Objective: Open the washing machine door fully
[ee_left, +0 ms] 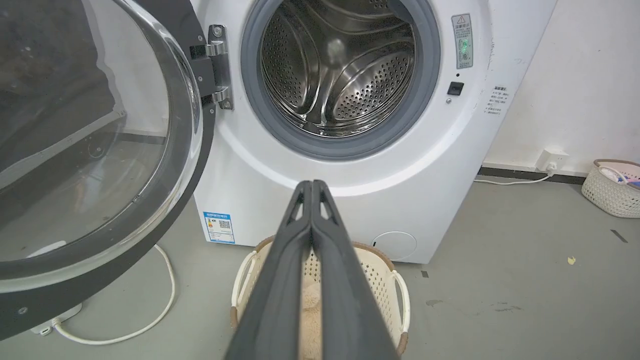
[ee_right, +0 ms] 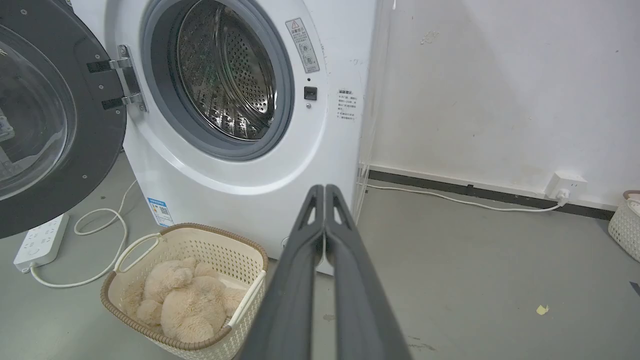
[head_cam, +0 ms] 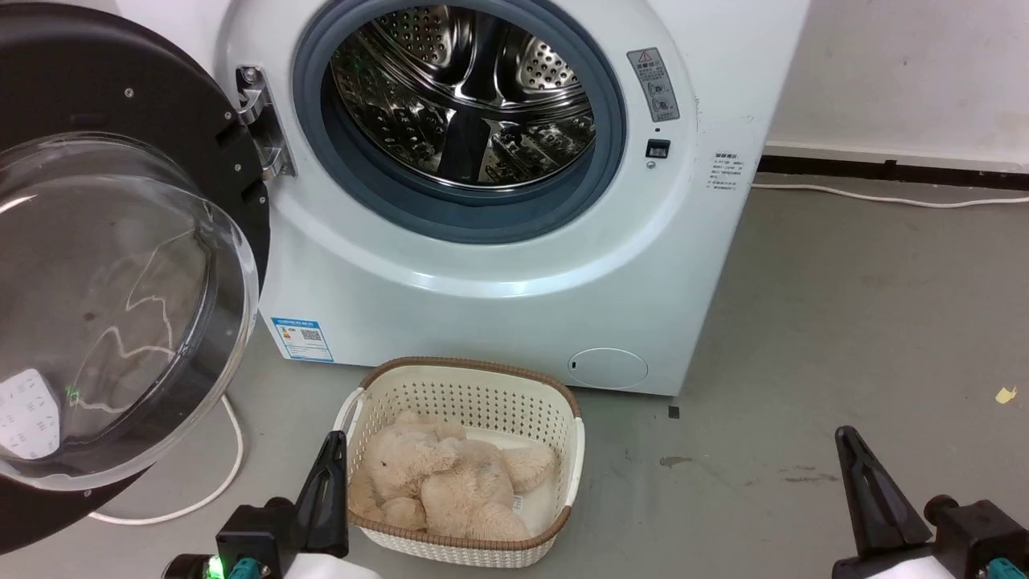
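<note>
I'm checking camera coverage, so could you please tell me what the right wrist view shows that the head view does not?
Right wrist view's extras: a wall socket and a second basket at the right edge. Head view's extras: the left gripper, shut. Shared: the washing machine, its open door, a white power strip on the floor, the basket holding a plush toy, and the shut right gripper.

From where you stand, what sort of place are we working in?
Probably a plain laundry or utility room: a white front-loading washing machine with its door swung open, a laundry basket holding a plush toy, bare grey floor.
</note>
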Motion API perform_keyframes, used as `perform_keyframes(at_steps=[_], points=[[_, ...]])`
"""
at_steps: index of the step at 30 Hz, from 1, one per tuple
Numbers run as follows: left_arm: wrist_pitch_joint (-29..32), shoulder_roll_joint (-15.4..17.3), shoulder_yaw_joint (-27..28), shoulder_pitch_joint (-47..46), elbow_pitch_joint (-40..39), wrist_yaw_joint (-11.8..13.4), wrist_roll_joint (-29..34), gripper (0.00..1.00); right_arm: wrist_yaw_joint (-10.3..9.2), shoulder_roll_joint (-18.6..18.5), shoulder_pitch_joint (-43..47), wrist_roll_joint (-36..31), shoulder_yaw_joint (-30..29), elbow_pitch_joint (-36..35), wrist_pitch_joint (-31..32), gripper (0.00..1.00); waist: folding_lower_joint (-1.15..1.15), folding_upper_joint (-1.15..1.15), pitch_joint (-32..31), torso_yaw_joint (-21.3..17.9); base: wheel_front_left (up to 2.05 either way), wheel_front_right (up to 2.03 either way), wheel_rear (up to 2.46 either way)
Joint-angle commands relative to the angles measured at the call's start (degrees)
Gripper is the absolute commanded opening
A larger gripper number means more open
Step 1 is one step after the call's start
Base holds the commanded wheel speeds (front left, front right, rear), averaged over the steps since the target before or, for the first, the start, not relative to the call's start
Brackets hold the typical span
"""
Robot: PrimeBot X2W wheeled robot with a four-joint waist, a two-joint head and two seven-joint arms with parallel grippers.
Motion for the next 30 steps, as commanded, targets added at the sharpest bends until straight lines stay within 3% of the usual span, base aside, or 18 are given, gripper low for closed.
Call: perform_keyframes(at_steps=[1, 30], points=[[0.3, -0.3, 0.5, -0.8, -0.2, -0.2, 0.7, 0.0, 0.01, 0.1, -1.1, -0.1, 0.2, 0.1, 0.3, 0.0, 0.0, 0.0, 0.0, 0.0, 0.0, 0.0, 0.0], [3.7, -1.5, 3.3, -1.7, -0.8, -2.1, 4.3, 0.0, 0.02, 0.1, -2.7, -0.5, 1.7, 0.2, 3.7, 0.0, 0.0, 0.0, -0.1, -0.3, 0.0, 0.0, 0.0]])
